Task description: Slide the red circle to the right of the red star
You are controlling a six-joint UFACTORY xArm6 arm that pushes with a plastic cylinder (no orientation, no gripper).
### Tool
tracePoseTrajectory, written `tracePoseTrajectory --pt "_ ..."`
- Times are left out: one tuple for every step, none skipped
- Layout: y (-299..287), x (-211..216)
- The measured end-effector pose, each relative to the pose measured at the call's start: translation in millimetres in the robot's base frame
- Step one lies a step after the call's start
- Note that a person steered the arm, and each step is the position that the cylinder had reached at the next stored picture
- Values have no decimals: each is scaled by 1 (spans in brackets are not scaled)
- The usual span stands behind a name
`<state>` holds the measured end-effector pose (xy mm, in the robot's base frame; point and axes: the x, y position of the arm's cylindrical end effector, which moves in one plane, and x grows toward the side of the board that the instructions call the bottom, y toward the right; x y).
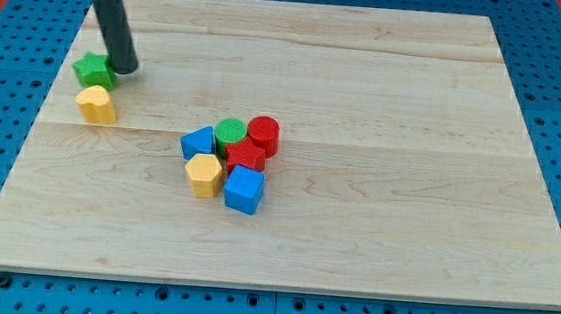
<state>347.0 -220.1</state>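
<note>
**Red circle packed in the cluster, tip far off at the left**

On the pale, grained wooden bench [377, 205], a tight cluster of small blocks is seen near the middle. Nearest lies the blue cube [244, 189], with the yellow hexagon-like block [203, 174] just to its left. Behind these the red star [244, 155] is wedged, touching its neighbours, with a blue angular block [198, 142] to its left and the green circle [229, 132] just beyond. The red circle [263, 135], a smooth short cylinder, sits at the star's far-right shoulder, touching it; it is judged to be nearly, but not squarely, to the star's right.

Farther off at the left, a yellow block [96, 104] is set just in front of the green star [94, 69]. My tip [124, 67], the end of a matte dark rod, rests just right of the green star, well apart from the cluster. No fingers are carried, so nothing is grasped. A push from the circle's far side is judged necessary.
</note>
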Motion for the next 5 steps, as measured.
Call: tracePoseTrajectory --pt "21 -2" --pt "80 -6" --pt "113 -6" --pt "124 39" --pt "156 69"
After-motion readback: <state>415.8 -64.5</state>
